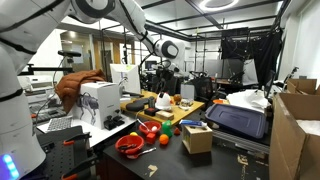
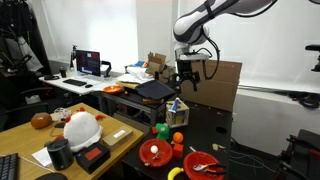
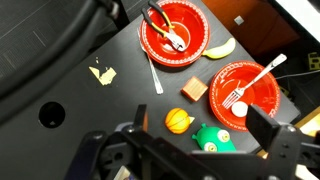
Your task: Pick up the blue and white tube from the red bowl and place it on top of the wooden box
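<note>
Big white arm [image 2: 215, 15] reaches out high over dark table [image 1: 200, 168]. Elbow bent, wrist turned down at a tilt.
Pale wooden box [image 2: 179, 114] sits on table under gripper [image 2: 187, 84], not touching it.
Round red bowl [image 1: 129, 147] near table edge, beside toy fruits [image 1: 150, 130], well apart from box.
Gripper hangs in air above box. Fingers [image 3: 276, 146] spread wide, holding nothing.
Small blue and white tube [image 1: 190, 124] lies on top of wooden box, not in bowl. Tiny, hard to see well.
</note>
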{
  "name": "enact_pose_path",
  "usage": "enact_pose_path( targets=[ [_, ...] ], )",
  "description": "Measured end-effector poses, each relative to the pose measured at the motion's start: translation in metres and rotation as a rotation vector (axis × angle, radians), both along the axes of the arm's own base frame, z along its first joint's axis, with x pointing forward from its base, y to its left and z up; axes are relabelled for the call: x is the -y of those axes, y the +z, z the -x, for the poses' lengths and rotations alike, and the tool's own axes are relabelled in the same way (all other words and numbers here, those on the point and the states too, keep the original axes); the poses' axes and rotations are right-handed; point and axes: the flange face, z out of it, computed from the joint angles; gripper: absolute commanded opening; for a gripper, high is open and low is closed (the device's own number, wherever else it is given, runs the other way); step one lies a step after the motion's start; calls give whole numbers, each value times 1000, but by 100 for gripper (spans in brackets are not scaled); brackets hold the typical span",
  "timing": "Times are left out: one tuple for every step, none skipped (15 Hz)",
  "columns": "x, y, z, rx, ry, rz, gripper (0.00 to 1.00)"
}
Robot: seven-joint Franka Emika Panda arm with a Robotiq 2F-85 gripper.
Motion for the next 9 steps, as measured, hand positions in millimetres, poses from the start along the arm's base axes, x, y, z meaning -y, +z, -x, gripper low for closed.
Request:
enact_pose_path(
  targets=[
    [-2, 3, 6, 19, 7, 4, 100],
    [-4, 6, 13, 36, 12, 9, 100],
    [-7, 9, 20, 51, 17, 13, 100],
    [-10, 11, 29, 64, 22, 16, 100],
    [-13, 13, 38, 74, 30, 18, 100],
    [-15, 16, 48, 85, 46, 17, 100],
    [-18, 17, 58, 90, 57, 18, 100],
    [-21, 19, 70, 95, 74, 17, 100],
    [-23, 20, 82, 99, 87, 17, 100]
  ],
)
